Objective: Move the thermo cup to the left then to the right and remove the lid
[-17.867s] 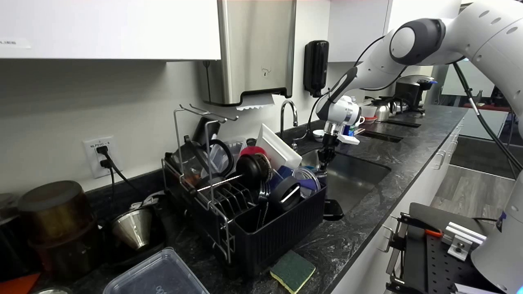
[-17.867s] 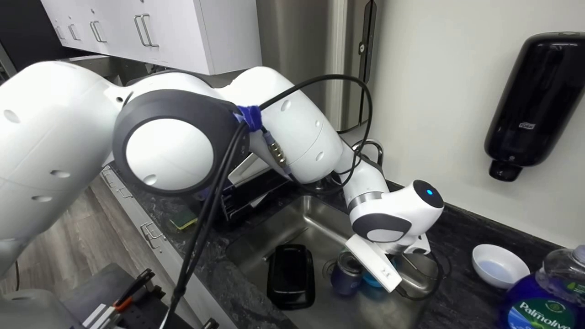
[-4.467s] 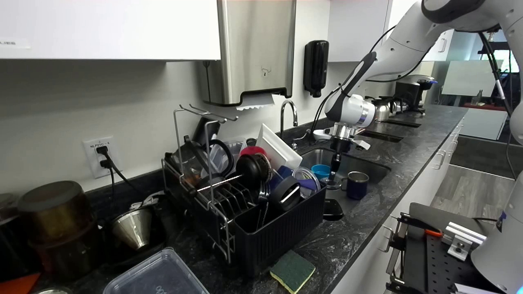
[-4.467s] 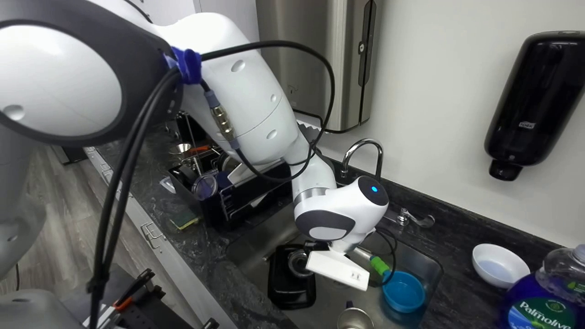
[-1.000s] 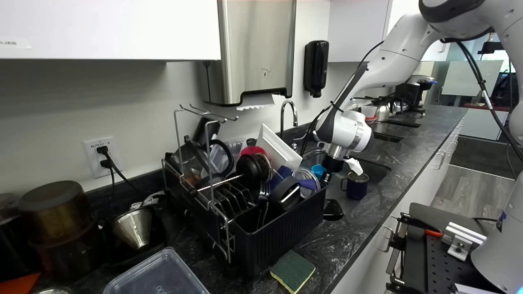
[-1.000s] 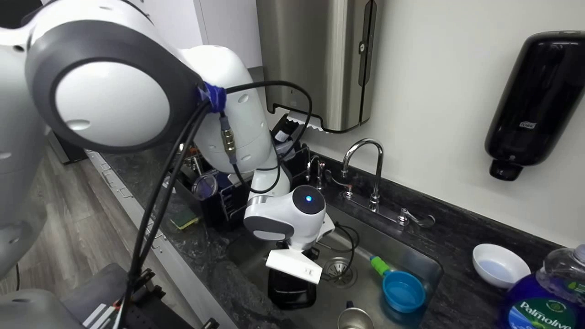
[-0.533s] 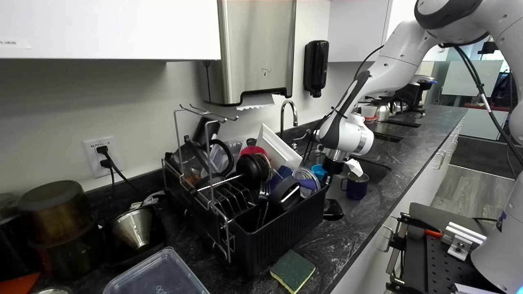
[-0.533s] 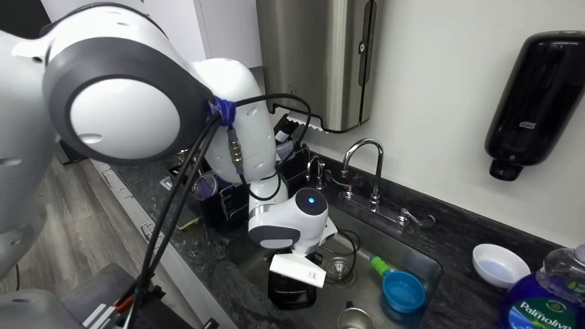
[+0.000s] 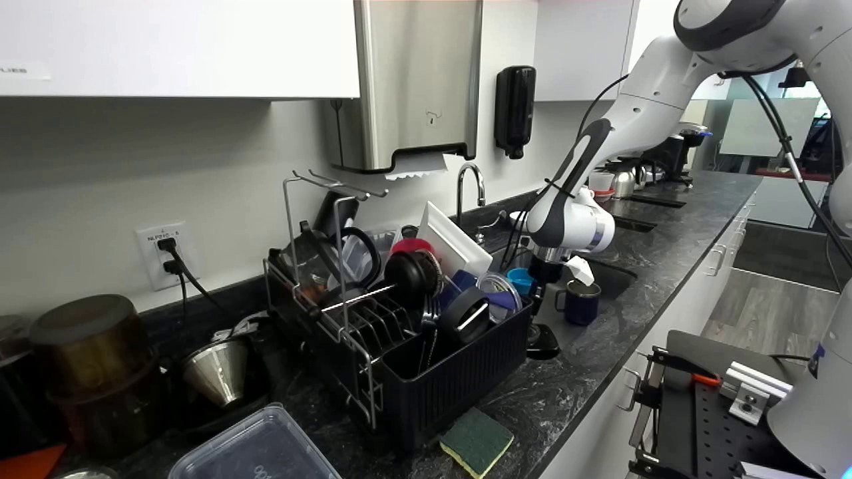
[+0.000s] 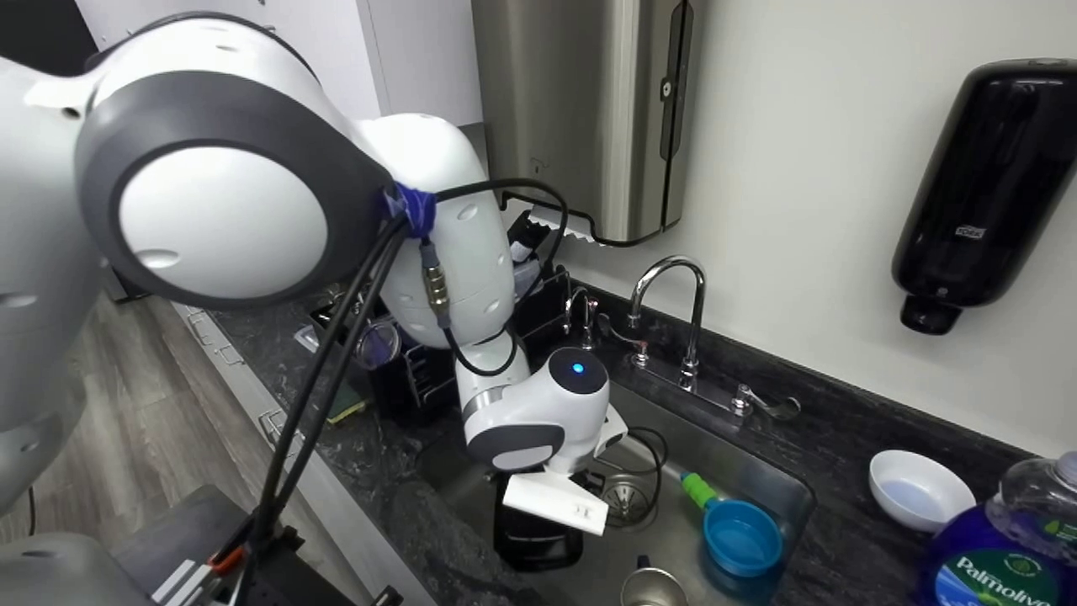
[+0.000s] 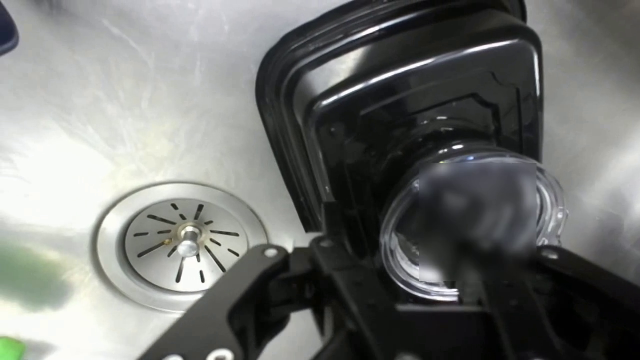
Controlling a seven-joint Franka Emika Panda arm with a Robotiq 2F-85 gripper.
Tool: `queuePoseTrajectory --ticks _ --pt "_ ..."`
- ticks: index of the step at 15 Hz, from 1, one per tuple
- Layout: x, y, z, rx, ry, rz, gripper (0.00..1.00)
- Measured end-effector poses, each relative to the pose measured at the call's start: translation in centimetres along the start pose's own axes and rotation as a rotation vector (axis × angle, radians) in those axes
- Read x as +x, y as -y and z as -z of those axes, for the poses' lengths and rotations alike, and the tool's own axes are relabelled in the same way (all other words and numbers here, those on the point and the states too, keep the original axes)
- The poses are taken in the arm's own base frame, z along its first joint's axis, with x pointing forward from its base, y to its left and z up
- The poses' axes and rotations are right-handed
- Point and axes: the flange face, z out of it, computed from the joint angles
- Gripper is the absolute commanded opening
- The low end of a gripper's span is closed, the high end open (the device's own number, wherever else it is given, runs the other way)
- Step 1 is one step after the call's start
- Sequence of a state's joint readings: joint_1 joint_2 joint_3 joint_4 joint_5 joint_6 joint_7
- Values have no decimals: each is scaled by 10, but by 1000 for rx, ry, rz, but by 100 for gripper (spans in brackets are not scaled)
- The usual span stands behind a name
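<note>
The fingers stand part-way apart, pointing down into the sink, and from the wrist view I can see a gap between them. At their tips is a clear round lid. The finger nearer the drain is apart from its rim; the other one's tip is lost in a blurred patch, so I cannot tell whether it touches. Under the lid is a black rectangular container; the lid overlaps one end and sticks out past its side, and I can't make out which way up the container lies.

The thermo cup, dark blue, shows in both exterior views in the sink, apart from that container. It stands upright, long axis vertical, mouth facing up, its handle turned roughly toward the drain. Near it sits a blue dish, a green handle reaching its rim.

Beside the sink, the dish rack is packed: a tilted white dish, a red piece, forks and more. On the bench, a white bowl stands near a Palmolive bottle with blue-violet liquid in it
</note>
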State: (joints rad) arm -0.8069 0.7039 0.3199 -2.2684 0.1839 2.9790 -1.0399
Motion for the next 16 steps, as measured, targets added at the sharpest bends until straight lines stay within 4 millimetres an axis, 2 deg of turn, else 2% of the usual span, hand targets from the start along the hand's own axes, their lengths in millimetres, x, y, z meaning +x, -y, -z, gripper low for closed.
queuePoseTrajectory --ticks 3,4,8,16 --pt "0 -2 3 -6 1 2 96" --pt "-1 -3 5 -7 1 -1 100" --pt "-8 -2 20 19 6 -16 100" --pt "-20 5 65 49 7 -69 100"
